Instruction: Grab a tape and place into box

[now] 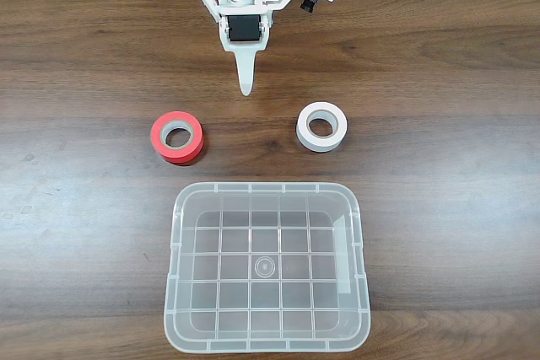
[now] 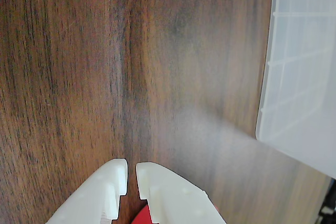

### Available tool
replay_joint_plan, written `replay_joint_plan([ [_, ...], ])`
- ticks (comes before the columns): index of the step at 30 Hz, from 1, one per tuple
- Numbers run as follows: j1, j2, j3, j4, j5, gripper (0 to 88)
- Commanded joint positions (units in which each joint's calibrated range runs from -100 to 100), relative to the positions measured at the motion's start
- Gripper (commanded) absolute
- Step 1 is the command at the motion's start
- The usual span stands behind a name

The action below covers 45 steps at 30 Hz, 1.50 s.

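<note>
The white tape (image 1: pixel 321 126) lies flat on the wooden table, right of centre in the fixed view. The clear box (image 1: pixel 187 208) stands below it near the front edge, with nothing inside; its rim also enters the wrist view (image 2: pixel 268 66) at the right. My white gripper (image 1: pixel 246 86) points down at the table at the top centre, up and to the left of the tape and apart from it. In the wrist view the gripper (image 2: pixel 132 174) has its fingertips nearly touching, shut with nothing between them.
A red-orange tape roll (image 1: pixel 177 137) with a grey core lies left of centre; a sliver of this red roll (image 2: pixel 142 216) shows behind the fingers in the wrist view. Bare wooden table (image 1: pixel 439 48) surrounds everything. The arm base and cables sit at the top edge.
</note>
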Motion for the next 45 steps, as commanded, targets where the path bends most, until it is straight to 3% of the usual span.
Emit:
replay_joint_plan([
  [1, -0.1, -0.8, -0.8, -0.8, -0.4, 1.3],
  [18, -0.1, -0.8, -0.7, -1.0, -0.6, 1.3],
  [31, -0.2, -0.9, -1.4, -10.0, 1.0, 1.3],
  [35, -4.3, -0.9, -2.0, -9.1, 5.2, 1.3],
  [40, -7.6, 0.3, -6.8, -9.0, 5.7, 1.3],
  [45, -11.0, 13.3, -14.3, -9.0, 5.7, 1.3],
])
